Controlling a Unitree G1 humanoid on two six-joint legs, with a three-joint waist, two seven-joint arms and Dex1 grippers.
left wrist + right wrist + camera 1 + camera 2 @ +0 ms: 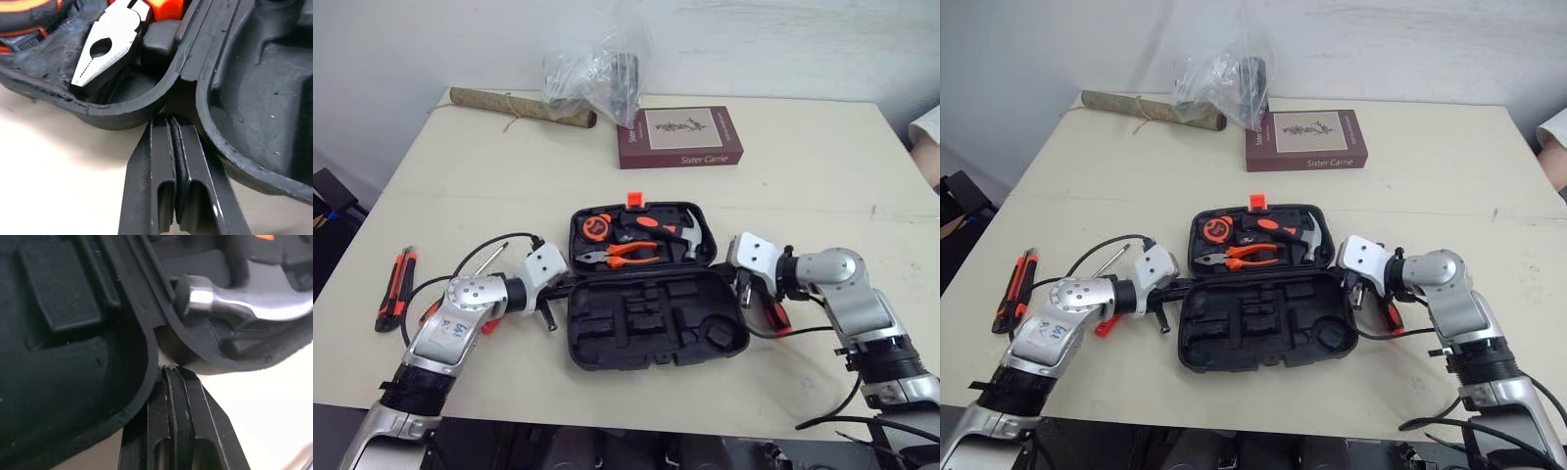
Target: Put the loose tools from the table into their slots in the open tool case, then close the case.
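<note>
Nearest us lies the empty moulded half of the open tool case (656,318), flat on the table (803,176); its far half holds the pliers (619,255), hammer (690,235) and tape measure (597,227). We see the left gripper (170,120) at the case's left side, fingers pressed together on nothing, tips at the seam between the two halves. The right gripper (172,374) sits likewise at the right seam, closed and empty. A utility knife (394,287) lies loose near the table's left edge, a bare-shafted screwdriver (489,259) by the left arm, and a red-handled screwdriver (773,315) under the right gripper. A book (680,135) lies beyond.
</note>
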